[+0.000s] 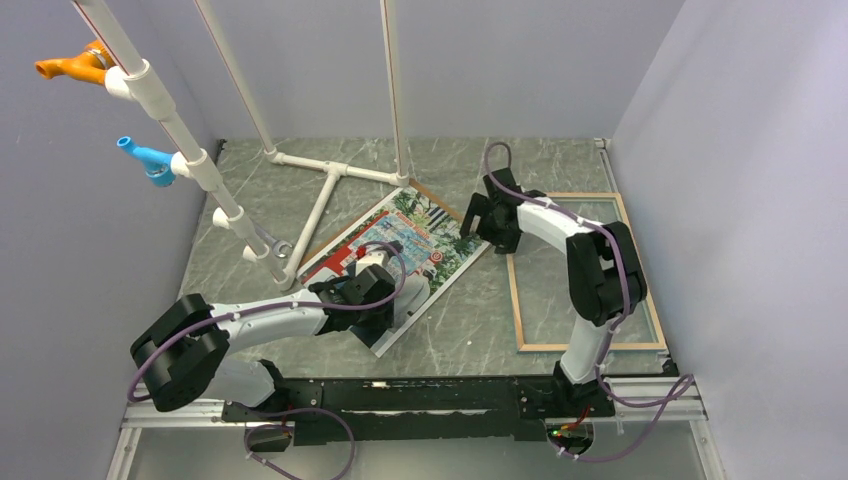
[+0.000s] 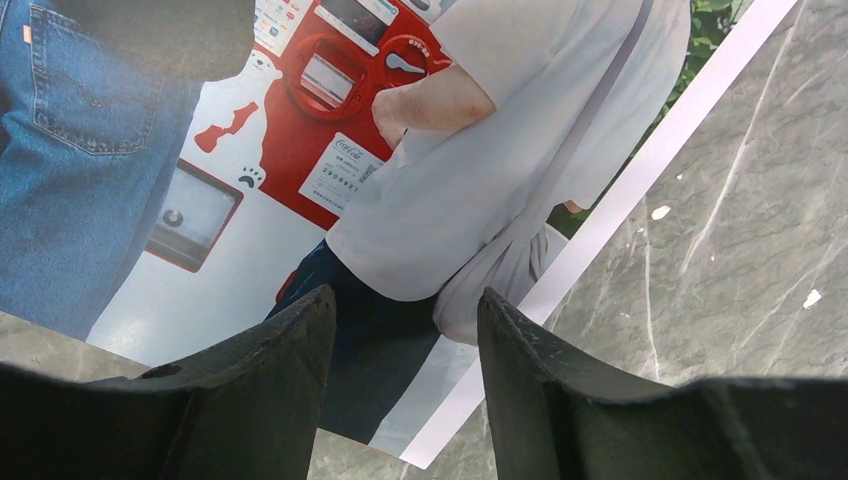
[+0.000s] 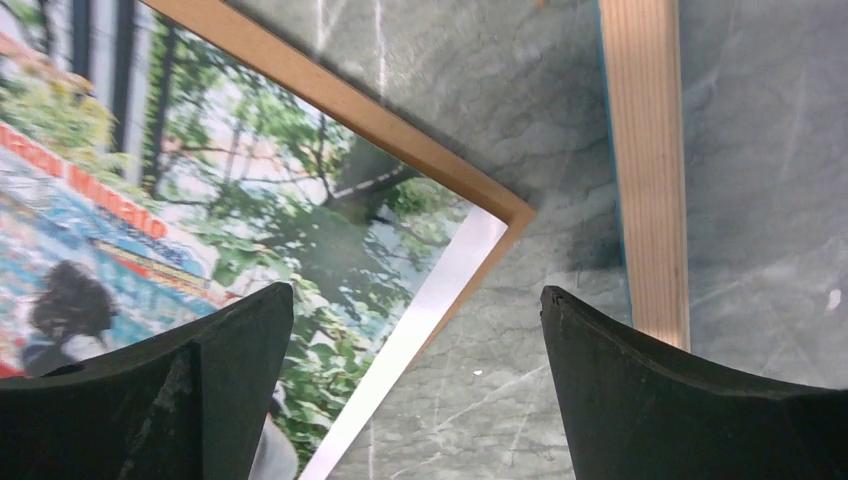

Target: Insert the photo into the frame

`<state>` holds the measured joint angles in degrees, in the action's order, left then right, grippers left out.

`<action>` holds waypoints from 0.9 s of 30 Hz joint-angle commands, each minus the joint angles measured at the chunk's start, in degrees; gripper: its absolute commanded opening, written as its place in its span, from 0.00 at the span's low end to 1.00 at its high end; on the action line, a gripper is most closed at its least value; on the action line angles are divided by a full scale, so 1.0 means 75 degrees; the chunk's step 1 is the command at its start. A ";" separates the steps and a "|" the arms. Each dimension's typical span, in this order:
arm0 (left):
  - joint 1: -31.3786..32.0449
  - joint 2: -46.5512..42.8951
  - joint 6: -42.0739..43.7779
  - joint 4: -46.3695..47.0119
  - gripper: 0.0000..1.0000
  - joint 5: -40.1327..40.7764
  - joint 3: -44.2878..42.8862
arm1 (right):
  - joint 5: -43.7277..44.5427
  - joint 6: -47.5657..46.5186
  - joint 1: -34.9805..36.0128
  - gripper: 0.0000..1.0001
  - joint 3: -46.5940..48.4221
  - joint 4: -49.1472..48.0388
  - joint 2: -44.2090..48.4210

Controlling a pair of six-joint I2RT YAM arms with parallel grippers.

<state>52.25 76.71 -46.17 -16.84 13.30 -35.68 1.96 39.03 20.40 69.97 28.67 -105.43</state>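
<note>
The photo [image 1: 430, 250] lies picture side up in the middle of the table, resting on a brown backing board [image 1: 440, 197] whose edge shows along its far side. My left gripper [image 1: 378, 322] hovers open over the print's near corner; in the left wrist view the photo [image 2: 420, 150] shows between the parted fingers [image 2: 290, 350], nothing gripped. My right gripper [image 1: 482, 222] stands wide open above the photo's right corner [image 3: 300, 200] and the board's corner [image 3: 350, 105]. The frame [image 1: 590, 347] lies flat at the right, its light wood bar [image 3: 645, 170] just beyond the right fingers.
A white pipe rack [image 1: 330, 190] stands on the table at the back left, touching the photo's far-left side. An orange nozzle [image 1: 75, 65] and a blue one [image 1: 145, 158] hang on its slanted pole. Grey walls close in the table on three sides.
</note>
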 commanded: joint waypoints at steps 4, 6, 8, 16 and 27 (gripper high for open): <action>-0.0009 0.0365 -0.0067 -0.0240 0.57 -0.0400 0.0273 | -0.1300 0.0121 -0.0592 0.90 -0.0372 -0.0978 0.0447; -0.0013 0.0406 -0.0055 -0.0229 0.57 -0.0414 0.0247 | -0.1505 0.0167 -0.0678 0.89 -0.0440 -0.1127 0.0394; -0.0006 0.0427 -0.0045 -0.0221 0.57 -0.0425 0.0234 | -0.1679 0.0214 -0.0753 0.89 -0.0493 -0.1229 0.0337; -0.0014 0.0511 -0.0046 -0.0107 0.56 -0.0420 0.0390 | -0.2271 0.0285 -0.1121 0.88 -0.0554 -0.1574 0.0179; -0.0004 0.0590 0.0004 -0.0098 0.54 -0.0425 0.0374 | -0.2569 0.0371 -0.1208 0.86 -0.0540 -0.1874 -0.0276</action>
<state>52.18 78.22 -46.13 -13.72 13.17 -35.68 -15.46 40.84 11.60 65.87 17.47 -105.45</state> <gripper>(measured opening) 0.545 0.868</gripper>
